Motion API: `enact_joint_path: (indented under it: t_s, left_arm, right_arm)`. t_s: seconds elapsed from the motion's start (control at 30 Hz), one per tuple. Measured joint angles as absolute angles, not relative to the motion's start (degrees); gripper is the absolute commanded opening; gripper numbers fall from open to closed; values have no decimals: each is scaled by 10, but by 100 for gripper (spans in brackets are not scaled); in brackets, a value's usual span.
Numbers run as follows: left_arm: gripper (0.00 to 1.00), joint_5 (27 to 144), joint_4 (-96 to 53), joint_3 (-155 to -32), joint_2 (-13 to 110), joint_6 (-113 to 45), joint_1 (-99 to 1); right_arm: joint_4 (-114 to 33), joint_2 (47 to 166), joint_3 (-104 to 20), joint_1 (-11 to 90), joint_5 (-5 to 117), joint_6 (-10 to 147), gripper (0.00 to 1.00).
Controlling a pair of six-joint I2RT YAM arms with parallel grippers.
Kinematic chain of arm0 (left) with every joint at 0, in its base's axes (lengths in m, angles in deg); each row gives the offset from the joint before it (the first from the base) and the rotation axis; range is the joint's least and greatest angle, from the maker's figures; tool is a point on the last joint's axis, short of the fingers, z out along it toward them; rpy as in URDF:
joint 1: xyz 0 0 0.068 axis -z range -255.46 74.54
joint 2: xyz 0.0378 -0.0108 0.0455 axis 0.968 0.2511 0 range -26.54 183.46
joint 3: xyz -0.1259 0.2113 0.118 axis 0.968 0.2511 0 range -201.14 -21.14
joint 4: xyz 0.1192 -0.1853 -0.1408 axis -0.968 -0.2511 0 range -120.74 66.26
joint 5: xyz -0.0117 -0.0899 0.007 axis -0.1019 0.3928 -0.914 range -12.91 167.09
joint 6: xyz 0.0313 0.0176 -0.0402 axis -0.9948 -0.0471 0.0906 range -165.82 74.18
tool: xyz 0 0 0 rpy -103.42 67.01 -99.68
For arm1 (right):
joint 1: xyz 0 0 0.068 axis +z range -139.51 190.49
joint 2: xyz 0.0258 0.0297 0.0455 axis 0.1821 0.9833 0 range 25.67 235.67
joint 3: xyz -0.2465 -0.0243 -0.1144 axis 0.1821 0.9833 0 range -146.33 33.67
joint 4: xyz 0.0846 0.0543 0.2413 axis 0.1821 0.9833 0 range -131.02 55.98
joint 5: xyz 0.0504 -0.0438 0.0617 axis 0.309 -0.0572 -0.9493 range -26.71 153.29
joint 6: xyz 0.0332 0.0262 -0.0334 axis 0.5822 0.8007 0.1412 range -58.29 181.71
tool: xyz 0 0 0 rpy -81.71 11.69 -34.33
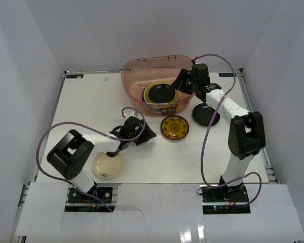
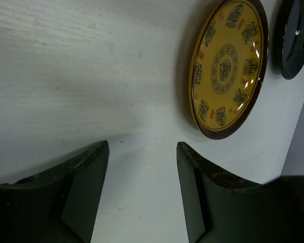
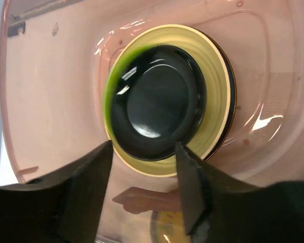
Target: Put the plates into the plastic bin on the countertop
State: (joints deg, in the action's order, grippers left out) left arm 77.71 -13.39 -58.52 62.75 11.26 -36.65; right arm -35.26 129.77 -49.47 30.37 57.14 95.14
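The pinkish plastic bin [image 1: 142,64] stands at the back of the white countertop [image 1: 81,111]. A stack of plates lies in it, with a black plate [image 1: 161,92] on a lime green one. My right gripper [image 1: 183,81] hangs open over the bin's right side. In the right wrist view its open, empty jaws [image 3: 144,152] frame the black plate [image 3: 157,104] and the lime green plate [image 3: 215,86]. The amber-gold plate [image 1: 174,127], another black plate [image 1: 205,115] and a cream plate [image 1: 107,165] lie on the countertop. My left gripper [image 1: 144,132] is open just left of the amber-gold plate [image 2: 228,66].
The left arm's forearm crosses above the cream plate's far edge. The right arm reaches over the black plate on the countertop [image 2: 294,35]. Purple cables loop beside both arms. White walls close in the left, back and right sides.
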Motion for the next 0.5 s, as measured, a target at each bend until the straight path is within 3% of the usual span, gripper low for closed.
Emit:
enact_joint_path:
  t_s: [0.1, 0.23, 0.5]
  left_arm:
    - [67, 768, -94, -602, 673, 131, -358]
    - [66, 764, -48, -634, 724, 153, -351]
    - [55, 751, 4, -690, 803, 185, -328]
  right_arm:
    - [-350, 1295, -496, 308, 576, 940, 73]
    - [-346, 1268, -482, 311, 576, 925, 74]
    - [-415, 968, -235, 313, 559, 917, 71]
